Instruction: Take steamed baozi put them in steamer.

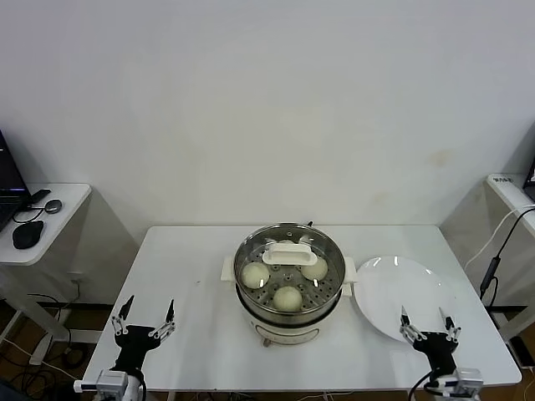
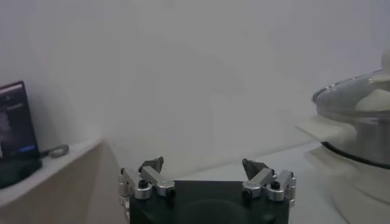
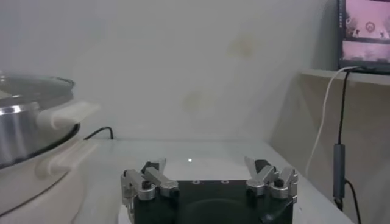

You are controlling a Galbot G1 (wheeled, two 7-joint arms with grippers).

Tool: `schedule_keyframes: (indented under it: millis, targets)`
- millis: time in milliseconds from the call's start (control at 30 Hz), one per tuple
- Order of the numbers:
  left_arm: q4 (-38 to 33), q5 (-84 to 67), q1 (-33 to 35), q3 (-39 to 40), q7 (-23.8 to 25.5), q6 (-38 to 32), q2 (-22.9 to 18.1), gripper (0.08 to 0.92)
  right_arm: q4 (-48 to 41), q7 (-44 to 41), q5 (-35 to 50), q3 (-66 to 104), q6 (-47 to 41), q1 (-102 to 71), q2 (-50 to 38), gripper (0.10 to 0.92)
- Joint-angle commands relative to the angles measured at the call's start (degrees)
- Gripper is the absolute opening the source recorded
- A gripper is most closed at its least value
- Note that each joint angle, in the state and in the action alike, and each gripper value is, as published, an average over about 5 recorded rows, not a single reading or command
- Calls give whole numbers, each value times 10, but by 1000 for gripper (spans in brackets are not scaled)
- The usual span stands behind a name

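Baozi: three show through the glass lid inside the steamer, one at left (image 1: 255,274), one at right (image 1: 315,268), one at the near side (image 1: 287,298); a fourth cannot be made out under the lid handle.
Steamer (image 1: 288,313): shiny steel pot on a white base, at the middle of the surface, white side handles to left and right.
Glass lid (image 1: 326,247): sits closed on the steamer, its white handle (image 1: 289,252) across the top.
Plate (image 1: 397,292): flat, white, bare, just right of the steamer on the surface.
Surface (image 1: 192,284): white, carries the steamer and the plate.
Left tool (image 1: 145,319): at the near left edge of the surface, well apart from the steamer, fingers spread wide, holding nothing.
Right tool (image 1: 427,321): at the near right edge, by the near rim of the plate, fingers spread wide, holding nothing.
Side table (image 1: 58,209): far left, with a mouse (image 1: 28,235) on it.
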Motion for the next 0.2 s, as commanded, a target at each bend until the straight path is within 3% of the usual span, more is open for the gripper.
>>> schedule_keyframes:
  millis: [33, 200]
  targets:
    - [5, -32, 7, 8, 7, 2, 12, 823, 27, -5, -26, 7, -8, -20, 17, 823]
    - [-1, -32, 3, 15, 6, 10, 7, 823, 36, -6, -36, 3, -13, -26, 16, 823]
